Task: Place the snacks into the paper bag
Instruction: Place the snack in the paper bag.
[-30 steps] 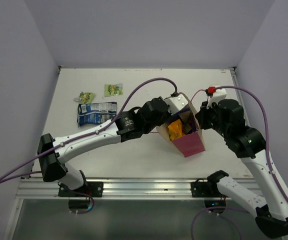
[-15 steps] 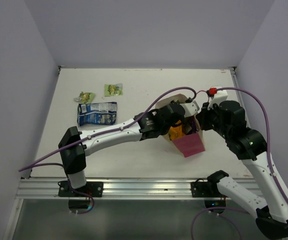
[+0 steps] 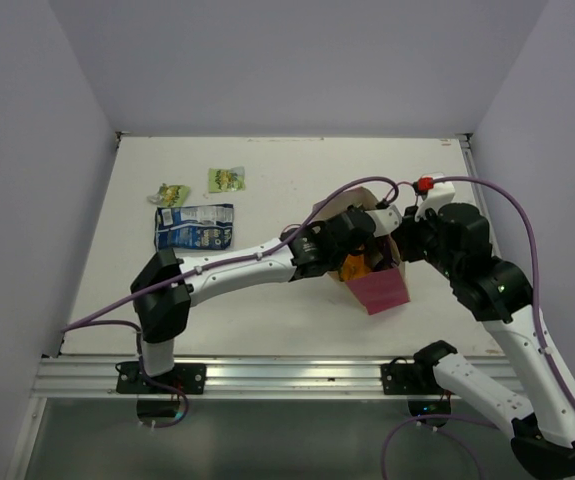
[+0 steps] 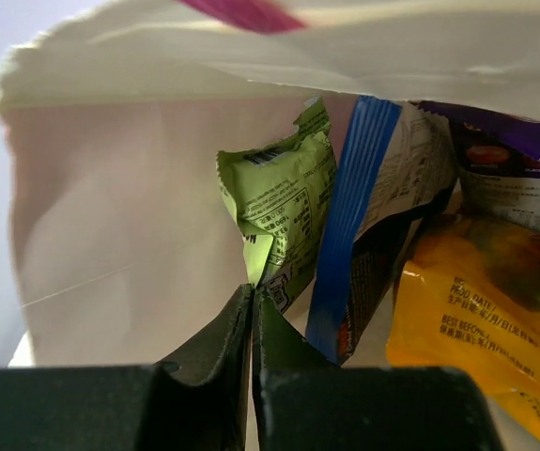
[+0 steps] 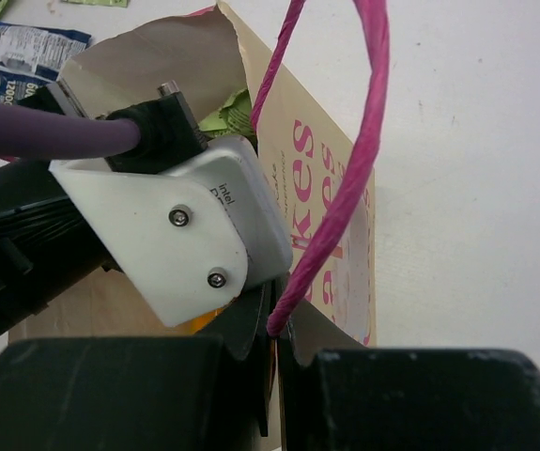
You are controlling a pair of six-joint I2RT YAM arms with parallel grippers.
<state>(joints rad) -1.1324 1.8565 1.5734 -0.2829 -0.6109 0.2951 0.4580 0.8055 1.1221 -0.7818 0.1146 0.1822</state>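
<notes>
The paper bag [image 3: 379, 290] stands right of centre, mouth open. My right gripper [image 5: 279, 329] is shut on its pink cord handle [image 5: 347, 188] beside the printed front [image 5: 321, 178]. My left gripper [image 4: 253, 291] reaches deep inside the bag, jaws nearly together with the lower corner of a green packet [image 4: 284, 207] pinched at their tips. Beside it in the bag stand a blue packet [image 4: 354, 216], a purple one [image 4: 504, 150] and the orange one [image 4: 476, 310]. On the table lie a dark blue packet [image 3: 194, 227] and two green packets [image 3: 172, 193], [image 3: 226, 178].
The left arm's wrist camera housing [image 5: 185, 235] fills the bag's mouth right next to my right fingers. Walls close the table [image 3: 297, 320] at the back and on both sides. The loose packets lie at the table's far left.
The left arm has stretched right and pushed its gripper from above the bag's mouth down into the bag. The right arm and the bag have stayed put.
</notes>
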